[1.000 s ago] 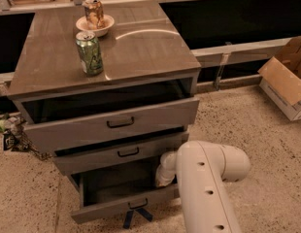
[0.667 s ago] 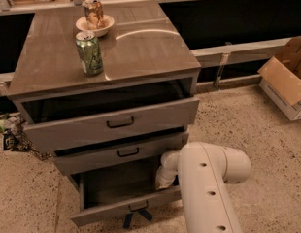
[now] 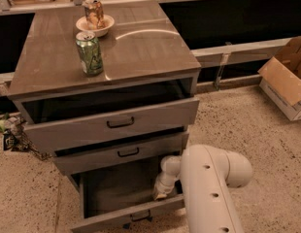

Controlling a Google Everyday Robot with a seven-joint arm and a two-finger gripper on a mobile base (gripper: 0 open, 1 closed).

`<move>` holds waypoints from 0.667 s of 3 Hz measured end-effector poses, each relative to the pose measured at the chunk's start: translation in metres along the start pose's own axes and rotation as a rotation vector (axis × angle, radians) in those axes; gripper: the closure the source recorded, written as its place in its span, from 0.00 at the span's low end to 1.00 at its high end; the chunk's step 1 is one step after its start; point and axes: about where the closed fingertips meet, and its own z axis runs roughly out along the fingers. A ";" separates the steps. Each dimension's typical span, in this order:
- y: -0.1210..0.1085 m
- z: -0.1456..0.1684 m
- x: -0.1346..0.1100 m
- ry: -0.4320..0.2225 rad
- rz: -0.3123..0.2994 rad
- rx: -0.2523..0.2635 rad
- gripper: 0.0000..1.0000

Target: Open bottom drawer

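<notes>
Looking down at a grey-brown cabinet (image 3: 141,52) with three drawers; on its flat top, a green can (image 3: 90,52) standing up near the left side; just behind it, farther away, a small bowl (image 3: 108,23) with a second can (image 3: 94,12) standing inside.

Top drawer (image 3: 82,132) out a little, with a dark gap above its front and a black top handle (image 3: 120,123) in the middle; middle drawer (image 3: 92,158) below it, out only a tiny bit, with a small black middle handle (image 3: 128,153).

Bottom drawer (image 3: 114,191) lowest of the three, down by the floor (image 3: 247,125), pulled far out toward the near side, much farther than the other two; shallow and dark inside, open to see from above; thin front nearest, with a small black bar handle (image 3: 141,217) on its outer side.

White arm (image 3: 213,193) fat and round, with small holes along it, rising from the near right edge; bent at its far end toward the left and down into the bottom drawer; gripper (image 3: 159,195) low inside that drawer, at its right side, just behind the thin front; mostly hidden by the wrist; closed; cannot tell whether touching anything.

Speckled floor all around; an open cardboard box (image 3: 284,81) on the floor at the right; some small clutter (image 3: 12,132) on the floor left of the cabinet; a long grey rail (image 3: 247,47) along the far side, behind the cabinet.
</notes>
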 end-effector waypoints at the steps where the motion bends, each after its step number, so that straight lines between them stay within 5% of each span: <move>1: 0.017 0.001 -0.004 -0.018 0.025 -0.037 1.00; 2: 0.027 -0.005 -0.005 -0.019 0.030 -0.054 1.00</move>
